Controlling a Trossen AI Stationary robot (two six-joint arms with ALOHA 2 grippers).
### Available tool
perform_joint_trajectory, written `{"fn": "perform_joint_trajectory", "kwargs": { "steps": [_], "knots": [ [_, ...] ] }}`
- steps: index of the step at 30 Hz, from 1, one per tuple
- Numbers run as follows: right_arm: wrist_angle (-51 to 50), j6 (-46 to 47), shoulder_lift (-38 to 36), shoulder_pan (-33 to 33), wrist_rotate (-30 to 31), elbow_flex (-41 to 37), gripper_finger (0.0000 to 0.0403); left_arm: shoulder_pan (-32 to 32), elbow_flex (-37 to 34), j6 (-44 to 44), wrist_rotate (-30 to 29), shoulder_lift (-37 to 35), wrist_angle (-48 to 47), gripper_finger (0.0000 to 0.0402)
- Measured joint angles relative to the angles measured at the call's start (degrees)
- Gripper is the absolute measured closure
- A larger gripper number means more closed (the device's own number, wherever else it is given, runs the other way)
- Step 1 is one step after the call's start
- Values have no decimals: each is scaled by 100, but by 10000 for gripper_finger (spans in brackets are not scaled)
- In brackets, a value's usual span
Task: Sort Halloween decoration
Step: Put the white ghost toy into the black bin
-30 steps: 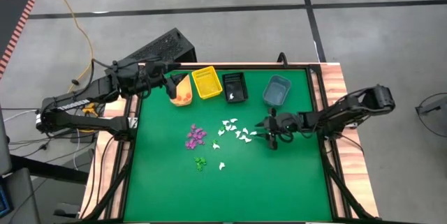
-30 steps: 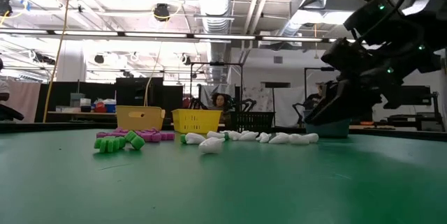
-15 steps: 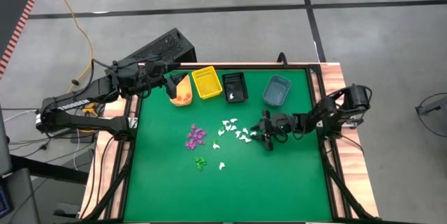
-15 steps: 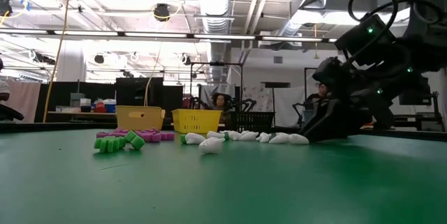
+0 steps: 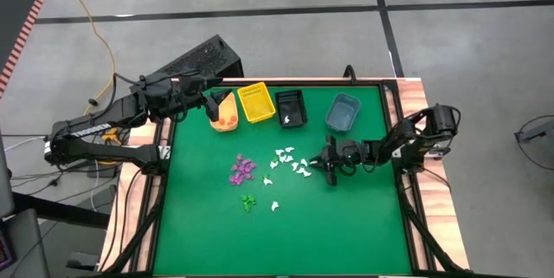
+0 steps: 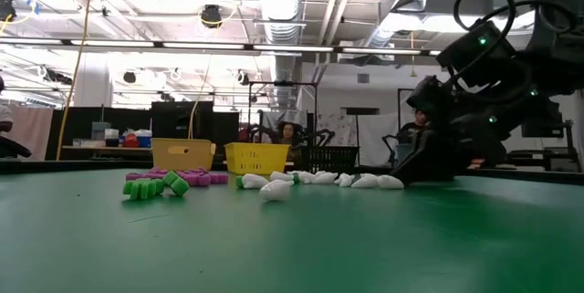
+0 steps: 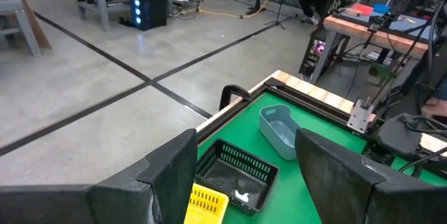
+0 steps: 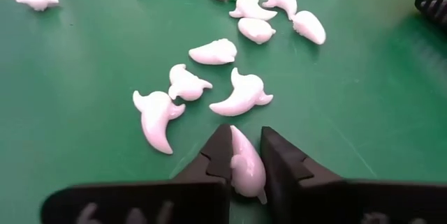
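Note:
Small white ghost-shaped trinkets (image 5: pixel 290 161) lie loose on the green mat at mid-table, also in the right wrist view (image 8: pixel 241 93). Purple trinkets (image 5: pixel 242 170) and green ones (image 5: pixel 248 201) lie to their left. My right gripper (image 8: pixel 244 155) is down at the mat at the right end of the white cluster (image 6: pixel 319 180), shut on one white trinket. My left gripper (image 7: pixel 244 175) hangs open above the far-left bins, holding nothing. My right gripper pinches one white ghost trinket (image 8: pixel 244 167) by its two sides between its fingertips (image 8: pixel 218 155). The fingers slant down from the table's right side, and the trinket lies lengthwise between them. The gripper's tip (image 6: pixel 411 172) is at mat level.
Along the far edge stand an orange bin (image 5: pixel 227 115), a yellow bin (image 5: pixel 256 102), a black mesh bin (image 5: pixel 291 108) with a white piece inside and a blue-grey bin (image 5: pixel 343 112). A raised rim frames the mat (image 5: pixel 346 226), which lies bare in front.
My right gripper has sunk to the mat at the right end of the white cluster, tipping further downward. Its fingers have then shut on one white trinket. The other trinkets have stayed where they were.

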Motion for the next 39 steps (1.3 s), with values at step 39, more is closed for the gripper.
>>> {"fn": "perform_joint_trajectory", "kwargs": {
  "steps": [39],
  "knots": [
    [-2262,-365,-1724,-1548,575,2385,370,-2,0,85,-28,0,11,170]
  ]
}}
